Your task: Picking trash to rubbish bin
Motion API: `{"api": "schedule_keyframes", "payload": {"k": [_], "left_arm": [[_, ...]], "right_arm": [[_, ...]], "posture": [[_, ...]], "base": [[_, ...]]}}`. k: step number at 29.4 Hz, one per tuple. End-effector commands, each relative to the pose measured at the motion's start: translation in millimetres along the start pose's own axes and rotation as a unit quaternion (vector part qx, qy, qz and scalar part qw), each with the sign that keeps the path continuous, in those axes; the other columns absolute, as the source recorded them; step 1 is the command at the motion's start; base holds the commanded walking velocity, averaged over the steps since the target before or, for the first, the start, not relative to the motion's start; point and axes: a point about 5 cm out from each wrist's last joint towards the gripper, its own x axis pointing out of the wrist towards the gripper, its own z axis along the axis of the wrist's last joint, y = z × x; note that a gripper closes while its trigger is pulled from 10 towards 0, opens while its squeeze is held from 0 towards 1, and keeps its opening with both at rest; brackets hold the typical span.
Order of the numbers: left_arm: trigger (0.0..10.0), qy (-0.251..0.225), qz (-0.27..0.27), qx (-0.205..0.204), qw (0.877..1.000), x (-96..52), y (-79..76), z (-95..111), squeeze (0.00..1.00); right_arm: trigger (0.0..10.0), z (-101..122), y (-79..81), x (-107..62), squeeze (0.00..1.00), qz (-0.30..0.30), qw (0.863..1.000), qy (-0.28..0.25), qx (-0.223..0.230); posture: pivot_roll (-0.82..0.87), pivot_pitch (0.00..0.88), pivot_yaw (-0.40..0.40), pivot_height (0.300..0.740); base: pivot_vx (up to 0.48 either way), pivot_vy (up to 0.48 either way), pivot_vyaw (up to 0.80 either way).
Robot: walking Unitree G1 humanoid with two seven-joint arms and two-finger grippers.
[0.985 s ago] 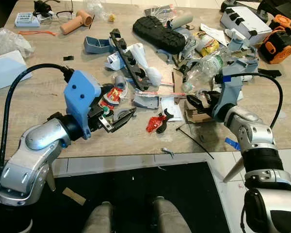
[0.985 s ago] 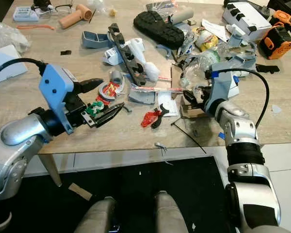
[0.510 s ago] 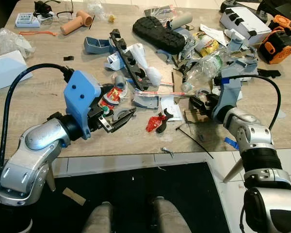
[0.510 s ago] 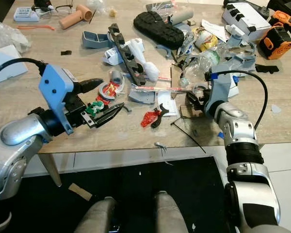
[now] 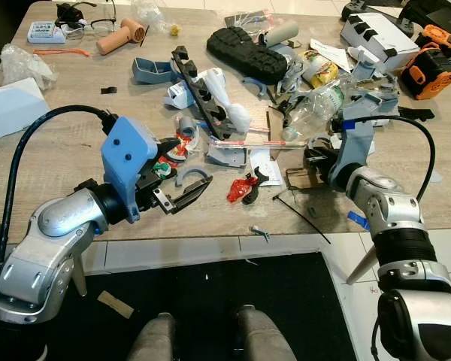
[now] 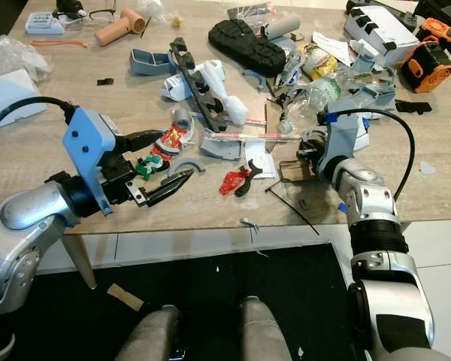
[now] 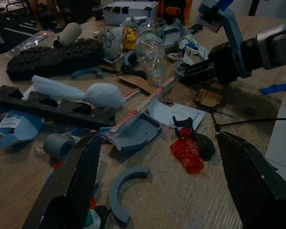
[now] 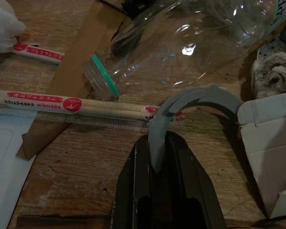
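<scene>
Trash still covers the desk, so I judge the job barely begun: a clear bottle, wrapped chopsticks, a crumpled red wrapper, a black shoe sole and paper scraps all lie there. The right end effector, low among the clutter beside the bottle, has its fingers pressed onto a curved grey plastic piece, an arc-shaped strip. The left end effector hovers spread wide over the near desk edge, above another grey arc.
</scene>
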Motion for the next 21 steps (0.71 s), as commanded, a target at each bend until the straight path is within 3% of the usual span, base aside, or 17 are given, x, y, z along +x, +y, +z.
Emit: {"api": "schedule_keyframes", "payload": {"k": [1,4,7,15,21], "left_arm": [[10.0,0.007,-0.016,0.006,1.000,-0.4,-3.3,-0.8,0.00],[10.0,0.005,-0.014,0.006,1.000,0.1,-2.9,-1.2,0.00],[10.0,-0.007,-0.008,0.002,1.000,1.6,-0.5,0.6,0.00],[10.0,-0.025,0.007,0.005,1.000,8.1,6.8,2.5,0.00],[10.0,-0.058,0.041,-0.006,0.997,13.4,23.6,5.9,0.00]], "right_arm": [[0.0,-5.9,-3.7,-1.5,0.00,-0.007,1.000,0.008,0.014],[0.0,17.3,2.6,-3.7,0.00,0.026,0.997,-0.058,0.032],[0.0,50.1,13.1,-12.0,0.00,0.081,0.984,-0.147,0.066],[0.0,73.6,18.3,-18.3,0.00,0.101,0.973,-0.199,0.067],[0.0,70.3,39.0,-17.0,0.00,0.166,0.963,-0.198,0.080]], "posture": [[-0.03,0.216,-0.058,0.740],[-0.03,0.211,-0.059,0.740],[-0.04,0.199,-0.060,0.740],[-0.05,0.157,-0.062,0.740],[-0.05,0.090,-0.062,0.740]], "base": [[0.000,0.000,0.00],[0.000,0.000,0.00],[0.000,0.000,0.00],[0.000,0.000,0.00],[0.000,0.000,0.00]]}}
